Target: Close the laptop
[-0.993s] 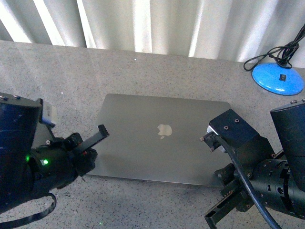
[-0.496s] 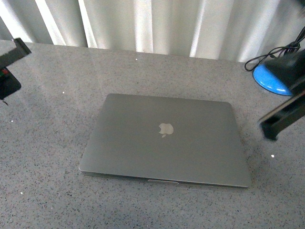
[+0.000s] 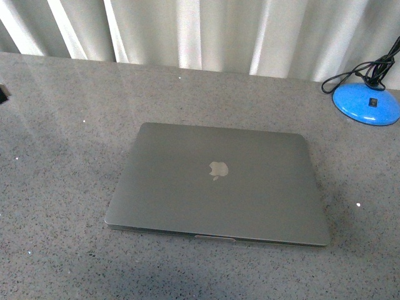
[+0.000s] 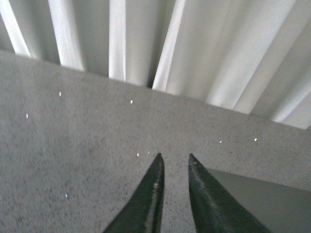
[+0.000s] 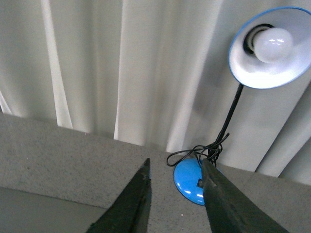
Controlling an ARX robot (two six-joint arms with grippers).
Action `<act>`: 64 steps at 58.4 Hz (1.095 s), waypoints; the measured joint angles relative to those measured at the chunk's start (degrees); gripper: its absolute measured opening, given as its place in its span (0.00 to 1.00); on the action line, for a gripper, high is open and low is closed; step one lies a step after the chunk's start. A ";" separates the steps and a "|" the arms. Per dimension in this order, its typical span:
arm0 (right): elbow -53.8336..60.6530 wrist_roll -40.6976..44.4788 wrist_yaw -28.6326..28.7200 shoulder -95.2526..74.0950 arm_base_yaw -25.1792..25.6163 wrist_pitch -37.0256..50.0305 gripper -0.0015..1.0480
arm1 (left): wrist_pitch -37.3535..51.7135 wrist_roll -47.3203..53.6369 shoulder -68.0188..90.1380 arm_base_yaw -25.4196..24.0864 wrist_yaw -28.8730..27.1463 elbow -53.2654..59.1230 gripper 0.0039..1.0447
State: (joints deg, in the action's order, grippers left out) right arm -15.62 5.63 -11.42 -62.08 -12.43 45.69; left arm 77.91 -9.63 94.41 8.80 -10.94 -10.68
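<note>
— Where's the slim space-grey metal laptop (image 3: 217, 183)?
— Lid shut, flat mid-way across the speckled grey stone desk (image 3: 56, 156).
— The jaws?
— Left gripper (image 4: 174, 161) narrowly parted, right gripper (image 5: 175, 167) released; both grasp nothing, above the desk.

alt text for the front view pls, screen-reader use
A closed grey laptop lies flat on a speckled grey table, apple logo facing up. A blue lamp base with a black cord sits at the far right, before white curtains; only a small dark tip of the left gripper appears, at the left edge.
</note>
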 joint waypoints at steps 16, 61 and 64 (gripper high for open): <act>7.21 -4.11 4.09 9.73 4.52 -2.40 0.01 | -6.84 8.11 -19.12 -3.41 5.57 7.69 0.03; 14.25 -4.98 11.45 34.64 12.28 -18.38 0.01 | -47.84 9.16 -64.04 -8.66 10.78 9.62 0.03; 14.25 -5.01 11.39 36.33 12.28 -20.02 0.01 | -49.79 9.16 -66.23 -8.66 10.80 9.62 0.03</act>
State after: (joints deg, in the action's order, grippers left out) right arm -1.37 0.62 -0.03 -25.76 -0.14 25.67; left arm 28.12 -0.47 28.18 0.14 -0.14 -1.06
